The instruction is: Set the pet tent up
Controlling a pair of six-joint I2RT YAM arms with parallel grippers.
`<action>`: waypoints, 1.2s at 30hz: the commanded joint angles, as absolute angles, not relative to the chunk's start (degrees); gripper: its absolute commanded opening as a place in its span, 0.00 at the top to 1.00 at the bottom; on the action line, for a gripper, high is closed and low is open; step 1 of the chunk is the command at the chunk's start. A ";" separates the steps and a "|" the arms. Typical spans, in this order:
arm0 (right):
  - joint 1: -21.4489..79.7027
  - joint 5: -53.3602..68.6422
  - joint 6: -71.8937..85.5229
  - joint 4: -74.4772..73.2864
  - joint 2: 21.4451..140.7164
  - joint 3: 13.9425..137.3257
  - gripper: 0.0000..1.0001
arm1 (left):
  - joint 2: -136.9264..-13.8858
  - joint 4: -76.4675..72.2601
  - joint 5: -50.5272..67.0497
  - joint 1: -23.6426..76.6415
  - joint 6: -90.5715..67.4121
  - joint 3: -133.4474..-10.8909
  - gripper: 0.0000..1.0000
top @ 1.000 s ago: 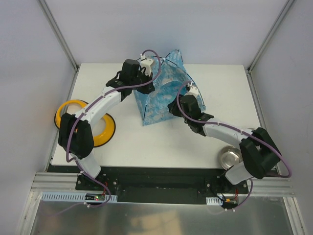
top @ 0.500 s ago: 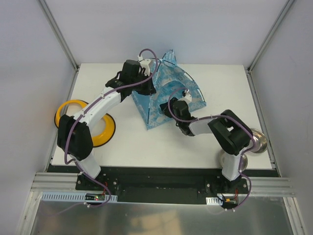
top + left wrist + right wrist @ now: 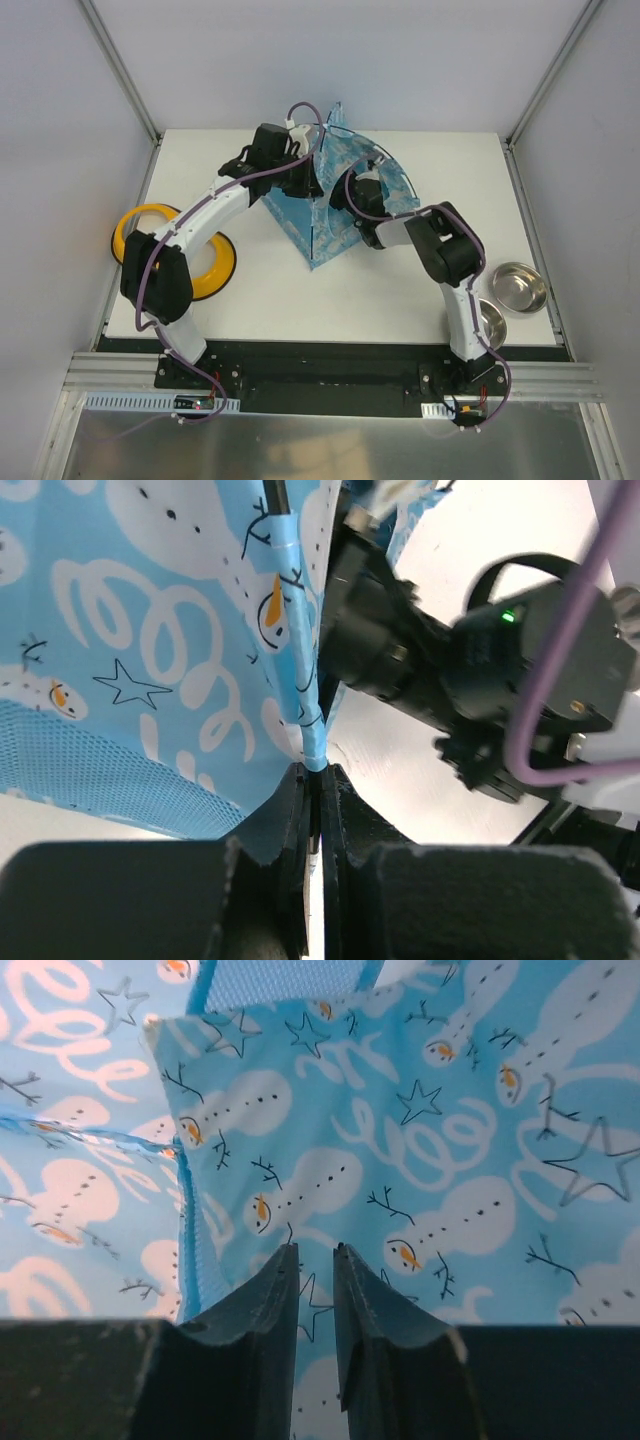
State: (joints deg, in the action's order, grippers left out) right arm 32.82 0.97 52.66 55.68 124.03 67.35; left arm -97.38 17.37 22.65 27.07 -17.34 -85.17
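Top external view, left gripper (image 3: 315, 773) extended forward, clamped on pet tent (image 3: 327, 232) edge, right gripper (image 3: 315, 1251) bent inward, grip unclear

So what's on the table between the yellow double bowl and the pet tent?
Nothing lies there: the top view shows bare white table between yellow double bowl and pet tent, with only the left arm crossing above it.

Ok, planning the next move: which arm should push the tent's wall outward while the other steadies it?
Probably the right. The left gripper is shut on a seam of the pet tent, anchoring it; the right gripper, slightly open, faces a fabric panel and holds nothing.
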 commanded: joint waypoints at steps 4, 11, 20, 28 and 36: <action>35.41 13.26 58.53 66.79 133.23 75.76 0.75 | -100.19 20.21 30.32 27.69 -17.23 -87.71 1.00; 38.75 17.84 61.70 73.48 136.76 78.48 0.75 | -101.60 20.21 32.43 27.16 -17.05 -88.77 1.00; 40.78 -1.55 56.61 53.98 135.18 75.15 0.72 | -100.99 20.13 31.99 27.16 -17.40 -89.74 1.00; 41.84 -11.25 53.53 43.50 129.83 72.87 0.73 | -99.76 20.21 30.76 27.16 -16.70 -89.21 1.00; 42.01 -16.08 46.59 44.13 115.69 62.59 0.64 | -98.88 20.13 28.39 26.37 -14.94 -88.07 1.00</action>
